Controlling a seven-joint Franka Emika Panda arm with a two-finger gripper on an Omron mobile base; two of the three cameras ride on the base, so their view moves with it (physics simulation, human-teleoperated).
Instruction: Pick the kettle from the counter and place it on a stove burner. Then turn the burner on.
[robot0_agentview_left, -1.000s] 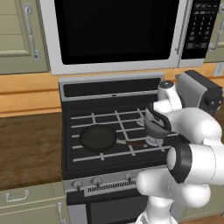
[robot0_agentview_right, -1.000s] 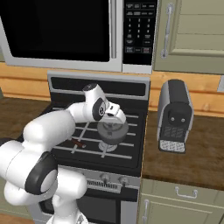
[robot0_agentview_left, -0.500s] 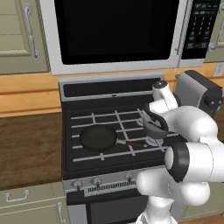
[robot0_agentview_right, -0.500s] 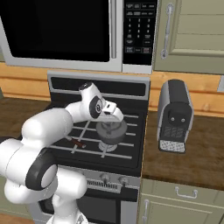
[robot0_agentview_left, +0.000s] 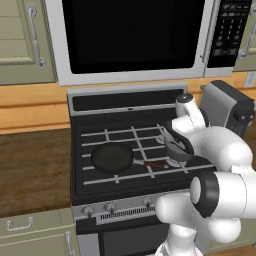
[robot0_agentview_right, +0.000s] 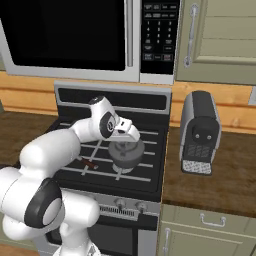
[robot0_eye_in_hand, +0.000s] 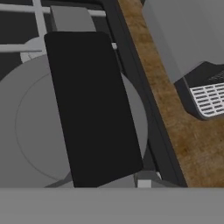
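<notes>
Held by tool (robot0_agentview_right: 126, 136), kettle (robot0_agentview_right: 126, 154) hangs just above stove burner (robot0_agentview_right: 125, 169).

Both base views look down from behind onto the stove (robot0_agentview_left: 125, 160); the hand view sits very close, seemingly above the kettle (robot0_eye_in_hand: 26, 131).

Rendered frames, light even and diffuse, medium bright; no single source evident. Shadows soft, faint. Arm (robot0_agentview_left: 220, 150) white with smooth shading, no blown highlights. Stove top (robot0_agentview_left: 90, 177) dark, grate bars legible. Microwave door (robot0_agentview_left: 135, 35) near black, no reflections. Base views sharp to edges, no visible distortion; slight pixel softness. Hand view close: kettle (robot0_eye_in_hand: 26, 127) flat grey, handle (robot0_eye_in_hand: 92, 109) plain black, little detail; table (robot0_eye_in_hand: 175, 118) wood grain soft.
</notes>
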